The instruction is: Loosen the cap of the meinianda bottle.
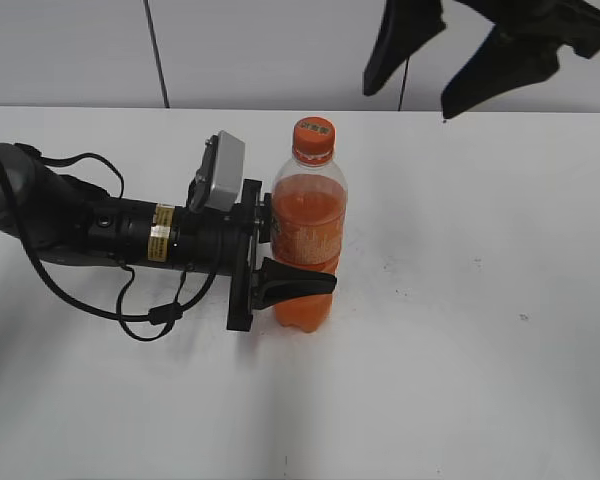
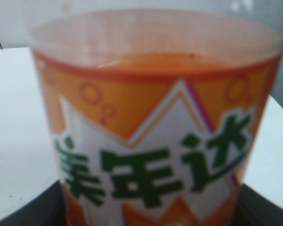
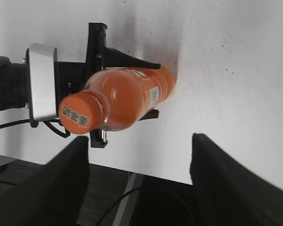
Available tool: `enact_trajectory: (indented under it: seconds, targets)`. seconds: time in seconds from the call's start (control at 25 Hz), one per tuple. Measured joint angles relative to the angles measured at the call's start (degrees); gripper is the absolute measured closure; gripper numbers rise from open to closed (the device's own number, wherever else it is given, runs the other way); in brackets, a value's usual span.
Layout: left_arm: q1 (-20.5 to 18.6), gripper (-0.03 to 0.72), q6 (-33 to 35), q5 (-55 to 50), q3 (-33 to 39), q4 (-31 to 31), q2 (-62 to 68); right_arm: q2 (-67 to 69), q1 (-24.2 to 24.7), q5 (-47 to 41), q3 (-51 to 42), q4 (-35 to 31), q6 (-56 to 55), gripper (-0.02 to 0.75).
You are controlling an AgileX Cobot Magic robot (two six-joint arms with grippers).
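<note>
Gripping meinianda bottle (image 1: 308, 235) upright, left claw (image 1: 280, 255); right claw (image 1: 450, 65) above cap (image 1: 313, 134)

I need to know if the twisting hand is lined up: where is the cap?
Exterior view: the cap tops the bottle mid-table, below and left of the open right gripper.

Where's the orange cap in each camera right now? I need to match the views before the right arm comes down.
Exterior view: the cap sits atop the bottle, upper centre.
Left wrist view: not in the picture; only the bottle's label fills it.
Right wrist view: the cap is at left of centre, facing the camera.
Shared landmark: the left end effector clamped around the bottle.
</note>
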State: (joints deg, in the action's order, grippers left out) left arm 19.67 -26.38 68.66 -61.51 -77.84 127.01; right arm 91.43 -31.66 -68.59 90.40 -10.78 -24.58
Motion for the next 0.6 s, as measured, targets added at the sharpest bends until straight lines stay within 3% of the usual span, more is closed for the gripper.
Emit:
enact_trajectory:
  seconds: [0.4, 0.6]
  targets:
    - [0.00, 0.266, 0.00, 0.05, 0.00, 0.00, 0.00, 9.44, -9.11, -0.82, 10.88, 5.90, -4.35, 0.236]
    - [0.00, 0.266, 0.00, 0.01, 0.00, 0.05, 0.00, 11.93, -10.41, -0.82, 11.58, 7.29, -5.09, 0.236]
